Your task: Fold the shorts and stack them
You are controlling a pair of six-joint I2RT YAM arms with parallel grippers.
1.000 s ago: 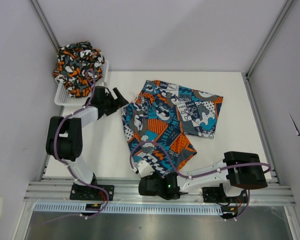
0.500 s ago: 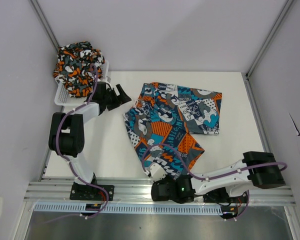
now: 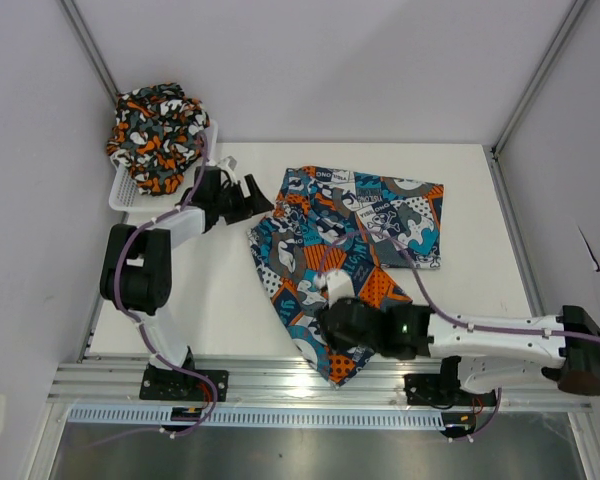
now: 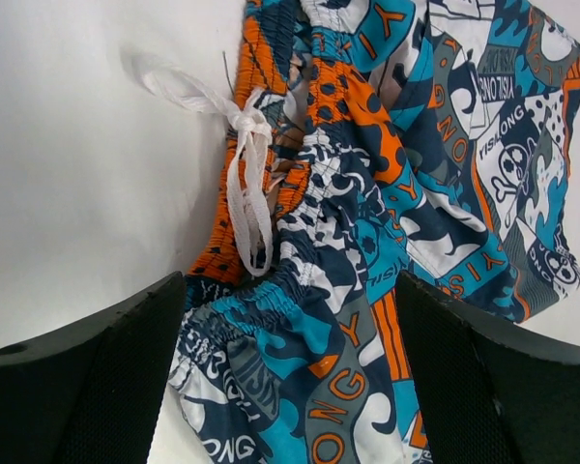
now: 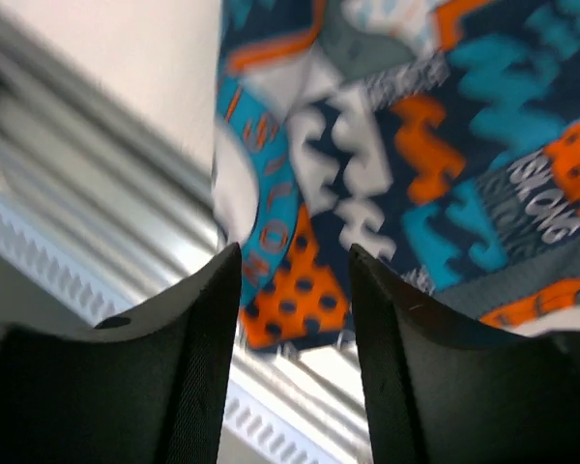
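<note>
The left gripper point(image 3: 252, 198) is wide open, with nothing between its black fingers point(image 4: 87, 377). It hangs low over the bench point(image 3: 210, 300), towards the far left corner, pointing at the gathered elastic waistband point(image 4: 300, 242) of the teal-blue, orange and white patchwork skull-print shorts point(image 3: 380, 215). In the left wrist view the waistband bunches up just ahead of the fingertips, and a knotted white drawstring point(image 4: 246, 184) trails off it onto the bare white surface.

The right gripper point(image 3: 327, 330) sits at the near edge of the bench, over the lower leg of the same shorts. Its jaws are parted. The right wrist view, which is blurred, shows printed cloth through the gap between the fingers point(image 5: 198, 329), with nothing visibly pinched between them. The hem of that leg spills over the near edge onto the aluminium rail point(image 3: 110, 385).

The patchwork shorts lie mostly flat. One leg reaches towards the right side of the bench, the other runs down to the near edge, and the waistband faces left.

Behind the left gripper, in the far left corner, stands a white plastic mesh basket point(image 3: 120, 190). The orange, black, white and grey camouflage-print shorts point(image 3: 155, 135) are heaped in it in a crumpled ball, well apart from the patchwork pair.
</note>
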